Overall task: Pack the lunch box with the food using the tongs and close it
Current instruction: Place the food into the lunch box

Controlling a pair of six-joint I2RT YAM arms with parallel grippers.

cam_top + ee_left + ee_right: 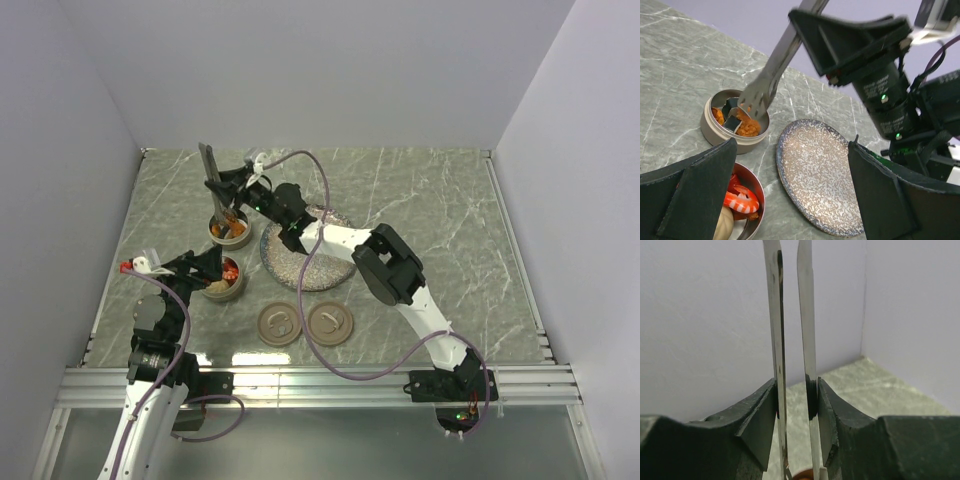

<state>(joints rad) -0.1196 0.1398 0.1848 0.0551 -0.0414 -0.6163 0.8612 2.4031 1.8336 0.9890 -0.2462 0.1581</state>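
Note:
My right gripper (232, 186) (796, 400) is shut on the tongs (212, 178) (774, 315), one pad pressing each thin arm. The tongs (771, 70) slant down into the far round tin of the lunch box (240, 238) (710, 129), their tips spread apart over orange food (748, 128). The near tin (232, 291) (759, 192) holds a striped shrimp (741, 201), red pieces and a beige ball. My left gripper (212, 268) (790, 190) hangs open well above the table with nothing between its fingers.
The speckled round plate (305, 264) (820, 185) lies bare to the right of the tins. Two round lids (279, 324) (329, 322) rest in front of it. The right arm (390, 265) reaches across above the plate. Walls stand close on the left and at the back.

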